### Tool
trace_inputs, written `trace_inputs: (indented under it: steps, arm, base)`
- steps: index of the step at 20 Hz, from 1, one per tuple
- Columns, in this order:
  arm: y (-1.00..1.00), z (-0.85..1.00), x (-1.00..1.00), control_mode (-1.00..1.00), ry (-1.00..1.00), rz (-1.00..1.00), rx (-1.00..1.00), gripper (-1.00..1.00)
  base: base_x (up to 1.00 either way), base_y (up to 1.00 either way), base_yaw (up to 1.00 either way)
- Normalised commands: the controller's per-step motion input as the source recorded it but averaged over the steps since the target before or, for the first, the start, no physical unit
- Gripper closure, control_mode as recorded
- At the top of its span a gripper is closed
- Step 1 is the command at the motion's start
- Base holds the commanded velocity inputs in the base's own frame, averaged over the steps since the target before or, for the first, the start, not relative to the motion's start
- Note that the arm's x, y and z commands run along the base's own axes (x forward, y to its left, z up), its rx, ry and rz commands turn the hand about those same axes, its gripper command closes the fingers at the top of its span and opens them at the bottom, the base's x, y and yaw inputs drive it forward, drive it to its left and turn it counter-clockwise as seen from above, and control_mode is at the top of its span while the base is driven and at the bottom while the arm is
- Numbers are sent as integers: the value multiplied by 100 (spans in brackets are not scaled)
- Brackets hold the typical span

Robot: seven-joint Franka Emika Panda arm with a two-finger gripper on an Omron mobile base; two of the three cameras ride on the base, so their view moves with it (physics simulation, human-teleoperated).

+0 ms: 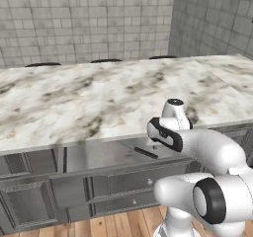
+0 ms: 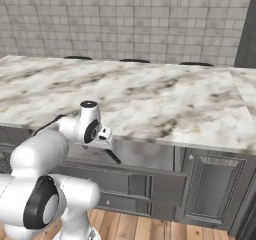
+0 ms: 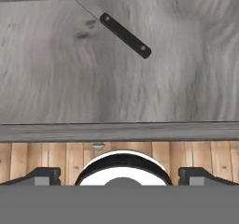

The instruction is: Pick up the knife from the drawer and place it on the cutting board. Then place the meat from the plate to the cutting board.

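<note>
Gripper (image 3: 119, 177): spread wide, holding nothing, above the drawer's front edge.
Drawer (image 3: 56, 87): pulled open under the marble counter (image 1: 99, 98).
Knife (image 3: 125, 35): flat inside, diagonal; blade apparently partly under the counter.

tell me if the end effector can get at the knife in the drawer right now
Probably yes: the drawer is open, the knife lies bare on its floor, and the open end effector sits above it.

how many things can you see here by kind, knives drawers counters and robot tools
knife: 1
drawer, open: 1
marble counter: 1
tool, open and held above the drawer: 1
total: 4
</note>
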Motion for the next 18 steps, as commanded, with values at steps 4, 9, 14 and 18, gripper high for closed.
trace_inputs:
  steps: [4, 9, 14, 18]
  arm:
    - [0, -48, 38, -100, -3, 0, 0, -100]
    - [-1, -30, 31, -100, 0, 0, 0, -100]
    - [0, -22, 7, -100, 0, -1, 0, -100]
    - [0, -20, -5, -100, 0, 0, 0, -100]
  base:
    - [0, 0, 0]
    - [0, 0, 0]
    - [0, 0, 0]
    - [0, 0, 0]
